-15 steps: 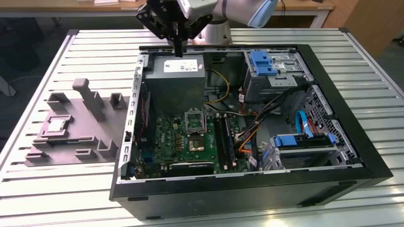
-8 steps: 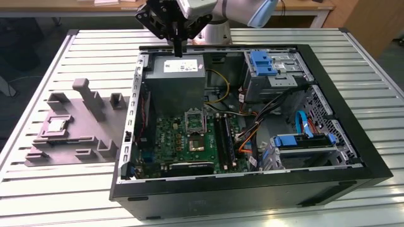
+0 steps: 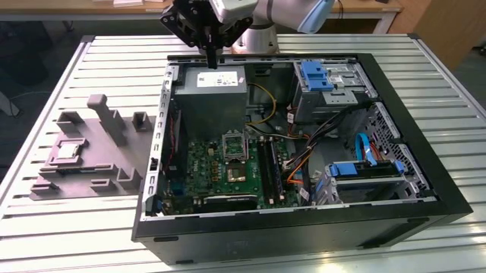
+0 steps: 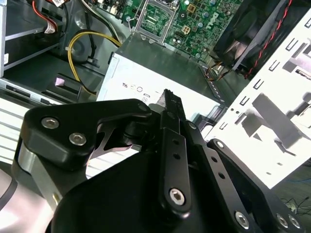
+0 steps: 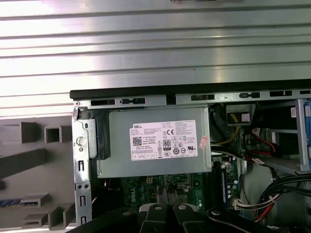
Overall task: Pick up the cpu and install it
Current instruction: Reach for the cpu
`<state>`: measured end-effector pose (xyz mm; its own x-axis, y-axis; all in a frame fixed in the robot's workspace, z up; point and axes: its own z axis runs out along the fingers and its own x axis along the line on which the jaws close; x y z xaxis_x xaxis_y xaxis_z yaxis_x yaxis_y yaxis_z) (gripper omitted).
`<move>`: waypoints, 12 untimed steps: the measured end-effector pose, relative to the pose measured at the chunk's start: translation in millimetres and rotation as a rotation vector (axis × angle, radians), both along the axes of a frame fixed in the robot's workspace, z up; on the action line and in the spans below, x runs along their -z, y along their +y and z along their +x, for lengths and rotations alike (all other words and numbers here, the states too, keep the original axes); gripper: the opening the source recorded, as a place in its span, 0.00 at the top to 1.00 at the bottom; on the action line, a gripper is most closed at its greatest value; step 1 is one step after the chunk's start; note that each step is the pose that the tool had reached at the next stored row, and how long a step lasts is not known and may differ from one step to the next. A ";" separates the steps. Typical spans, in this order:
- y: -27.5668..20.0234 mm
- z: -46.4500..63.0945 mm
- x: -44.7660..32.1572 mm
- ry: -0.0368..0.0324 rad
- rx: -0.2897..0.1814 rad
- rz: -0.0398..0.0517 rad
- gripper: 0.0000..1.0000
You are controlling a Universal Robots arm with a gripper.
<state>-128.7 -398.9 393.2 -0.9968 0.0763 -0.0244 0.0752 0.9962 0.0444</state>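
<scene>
The gripper (image 3: 213, 63) hangs over the far end of the open computer case (image 3: 304, 224), just above the grey power supply (image 3: 216, 96). Its two black fingers are drawn together to a narrow point, and I see nothing between them. In the first wrist view the gripper (image 5: 167, 190) points down at the edge where the power supply (image 5: 155, 141) meets the green motherboard (image 5: 141, 191). In the second wrist view the gripper (image 4: 170, 97) stands in front of the white label side of the power supply (image 4: 160, 63). Behind it in that view lie the metal-framed socket (image 4: 158, 14) and a yellow cable (image 4: 77, 43). The cpu (image 3: 67, 151) is not in the case. It lies flat in a square seat on the grey plastic fixture (image 3: 91, 170), a small pale square with a silvery top. The fixture stands on the slatted metal table (image 3: 61, 227), beside the case on the exterior view's left. The cpu is well apart from the gripper. In the exterior view the socket (image 3: 234, 145) sits on the motherboard (image 3: 227, 170), between the power supply and the near wall of the case. A blue drive bracket (image 3: 315, 74) is in the far corner of the case, toward the exterior view's right.
</scene>
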 end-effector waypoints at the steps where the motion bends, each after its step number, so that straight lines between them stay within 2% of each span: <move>1: 0.0 -0.6 0.0 0.0000 0.000 0.0000 0.89; 11: 0.0 -3.7 0.0 0.0000 0.000 -0.0001 0.89; 12: 0.0 -6.3 0.8 0.0047 0.000 -0.0001 0.89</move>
